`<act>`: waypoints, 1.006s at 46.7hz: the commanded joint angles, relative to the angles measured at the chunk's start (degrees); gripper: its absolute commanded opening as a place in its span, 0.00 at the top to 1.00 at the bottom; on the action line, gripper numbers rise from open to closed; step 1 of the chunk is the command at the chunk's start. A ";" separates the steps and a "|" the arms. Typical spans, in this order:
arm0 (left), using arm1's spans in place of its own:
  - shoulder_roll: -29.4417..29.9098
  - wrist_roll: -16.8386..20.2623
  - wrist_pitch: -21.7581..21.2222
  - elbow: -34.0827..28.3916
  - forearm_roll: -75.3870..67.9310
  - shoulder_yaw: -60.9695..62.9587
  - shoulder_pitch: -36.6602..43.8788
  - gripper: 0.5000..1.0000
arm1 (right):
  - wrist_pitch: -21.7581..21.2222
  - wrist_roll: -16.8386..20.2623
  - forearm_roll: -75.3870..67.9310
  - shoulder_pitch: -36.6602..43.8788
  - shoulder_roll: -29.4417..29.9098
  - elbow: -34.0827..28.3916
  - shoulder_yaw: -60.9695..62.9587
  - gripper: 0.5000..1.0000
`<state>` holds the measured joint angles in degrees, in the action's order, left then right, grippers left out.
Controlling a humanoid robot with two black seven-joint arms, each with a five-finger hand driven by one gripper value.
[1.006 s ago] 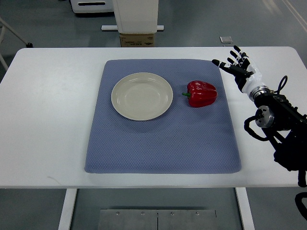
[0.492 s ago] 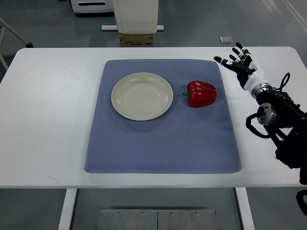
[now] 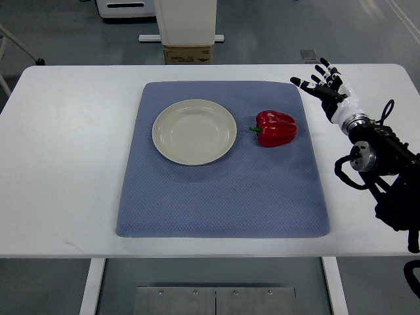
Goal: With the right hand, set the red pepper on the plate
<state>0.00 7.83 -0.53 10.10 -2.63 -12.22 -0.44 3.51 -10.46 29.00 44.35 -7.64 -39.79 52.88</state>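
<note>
Our right hand (image 3: 326, 88) hangs spread and empty near the counter's (image 3: 72, 144) far right corner. The pepper (image 3: 275, 128) lies untouched on the mat (image 3: 223, 197), beside the plate (image 3: 194, 131).

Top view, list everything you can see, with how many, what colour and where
table: one, white, fills the middle of the view
mat: one, blue-grey, centred on the table
plate: one, cream, empty, on the mat's far left part
pepper: one, red, on the mat, right of the plate, apart from it
box: one, brown, on the floor beyond the table
right hand: one, black and white, fingers spread, over the table's far right corner, holding nothing
</note>
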 commanded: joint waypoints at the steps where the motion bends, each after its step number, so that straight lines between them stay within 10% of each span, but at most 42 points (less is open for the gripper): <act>1: 0.00 0.00 0.01 0.00 -0.01 0.00 0.00 0.00 | 0.09 0.00 0.00 0.03 0.00 0.07 0.12 0.00; 47: 0.00 0.00 0.01 0.00 -0.01 0.00 0.00 0.00 | -0.09 -3.95 -1.58 0.12 0.08 0.86 -0.23 0.00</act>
<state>0.00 7.83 -0.53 10.11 -2.64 -12.22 -0.44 3.53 -14.41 27.42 44.55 -7.64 -38.85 52.64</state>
